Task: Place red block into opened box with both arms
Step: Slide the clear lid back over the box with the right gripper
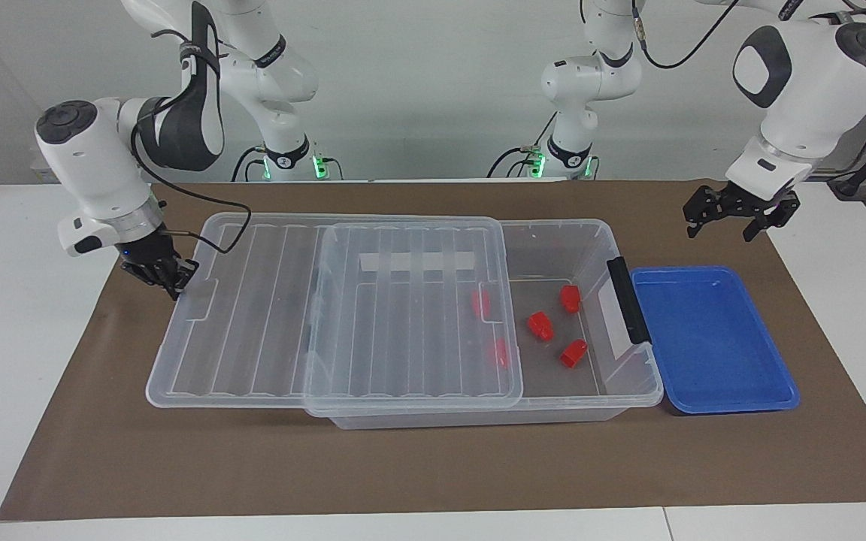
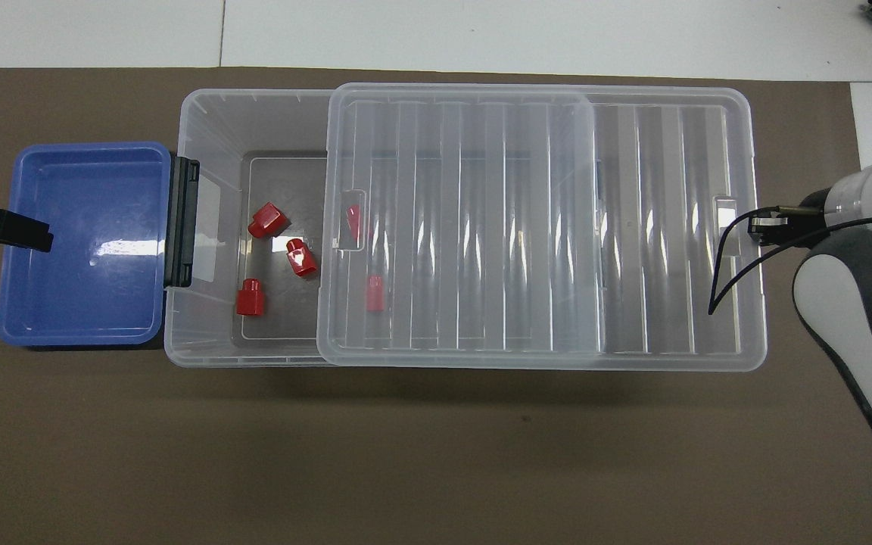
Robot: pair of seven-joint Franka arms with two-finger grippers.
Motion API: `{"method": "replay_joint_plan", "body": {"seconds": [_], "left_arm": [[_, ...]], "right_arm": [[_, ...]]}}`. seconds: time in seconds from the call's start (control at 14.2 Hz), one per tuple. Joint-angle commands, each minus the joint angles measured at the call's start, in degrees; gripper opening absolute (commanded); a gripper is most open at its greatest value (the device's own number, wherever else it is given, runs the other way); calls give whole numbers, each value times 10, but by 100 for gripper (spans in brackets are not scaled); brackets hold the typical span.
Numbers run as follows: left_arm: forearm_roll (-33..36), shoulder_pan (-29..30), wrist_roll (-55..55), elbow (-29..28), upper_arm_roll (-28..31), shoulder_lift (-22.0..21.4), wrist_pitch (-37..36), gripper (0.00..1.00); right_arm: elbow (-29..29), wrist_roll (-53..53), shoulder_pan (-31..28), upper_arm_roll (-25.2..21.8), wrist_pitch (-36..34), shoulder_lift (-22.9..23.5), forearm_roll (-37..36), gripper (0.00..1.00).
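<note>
With five red blocks in the box, the closed, empty right claw at the lid's three-o'clock edge should slide it shut, while the wide-open, empty left claw waits.

Two red blocks are being seen only dimly through the ribbed clear lid, their shapes being smeared by it. The left gripper is being cut off by the overhead view's edge. Whether the right gripper is touching the lid cannot be told.
</note>
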Motion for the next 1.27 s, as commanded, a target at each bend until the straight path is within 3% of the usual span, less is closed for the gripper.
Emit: {"method": "replay_joint_plan", "body": {"seconds": [0.0, 0.42, 1.2], "left_arm": [[-4, -4, -5, -26, 4, -18, 18, 100], [-5, -21, -4, -27, 1, -19, 19, 100], [-5, -27, -6, -35, 1, -21, 31, 100]], "right_arm": [[2, -6, 22, 3, -18, -4, 16, 0], [5, 57, 114, 4, -22, -10, 17, 0], [3, 57, 157, 7, -31, -16, 17, 0]]}}
